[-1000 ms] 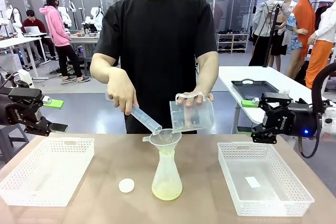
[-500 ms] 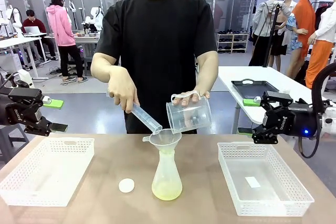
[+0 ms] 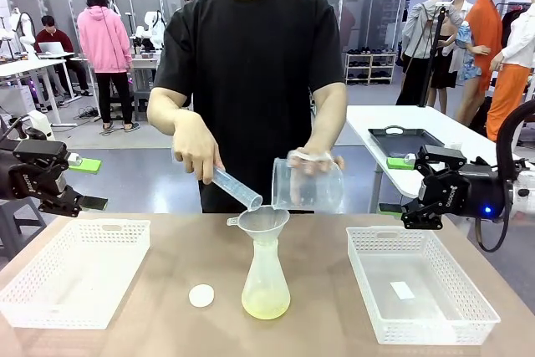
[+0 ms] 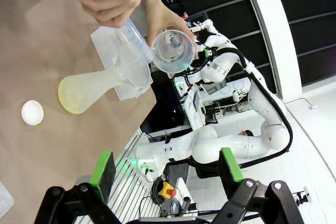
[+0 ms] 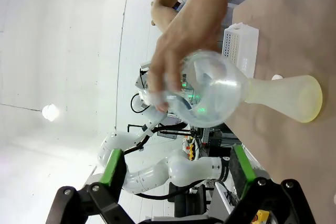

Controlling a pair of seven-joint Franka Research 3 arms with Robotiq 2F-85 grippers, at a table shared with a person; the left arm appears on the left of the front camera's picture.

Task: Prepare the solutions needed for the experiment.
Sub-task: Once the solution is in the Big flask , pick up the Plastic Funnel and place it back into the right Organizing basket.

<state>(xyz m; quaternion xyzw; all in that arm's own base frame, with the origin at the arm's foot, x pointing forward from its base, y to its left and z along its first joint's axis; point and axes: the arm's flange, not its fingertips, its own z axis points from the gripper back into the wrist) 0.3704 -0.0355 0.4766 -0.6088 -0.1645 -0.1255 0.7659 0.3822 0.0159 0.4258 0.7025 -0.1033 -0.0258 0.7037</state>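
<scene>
A frosted conical flask point(image 3: 266, 277) stands mid-table with a shallow pale yellow solution point(image 3: 266, 304) at its bottom and a funnel point(image 3: 263, 221) in its neck. The person tips a thin graduated cylinder point(image 3: 234, 188) into the funnel with one hand. Their other hand holds a clear measuring jug point(image 3: 307, 185) tilted beside it. My left gripper point(image 3: 88, 183) hovers open above the left basket, far from the flask. My right gripper point(image 3: 394, 186) hovers open above the right basket. The flask point(image 4: 89, 90) and jug point(image 4: 170, 51) lie beyond my open left gripper point(image 4: 167, 166); flask point(image 5: 286, 95) and jug point(image 5: 207, 95) beyond my open right gripper point(image 5: 178, 166).
A white basket point(image 3: 75, 269) sits at the table's left and another point(image 3: 418, 286) at the right, holding a small white slip. A small white disc point(image 3: 201, 295) lies left of the flask. The person stands at the far edge.
The person has shifted the jug slightly, its mouth still tipped toward the funnel. The cylinder stays tilted into the funnel. Neither arm has moved.
</scene>
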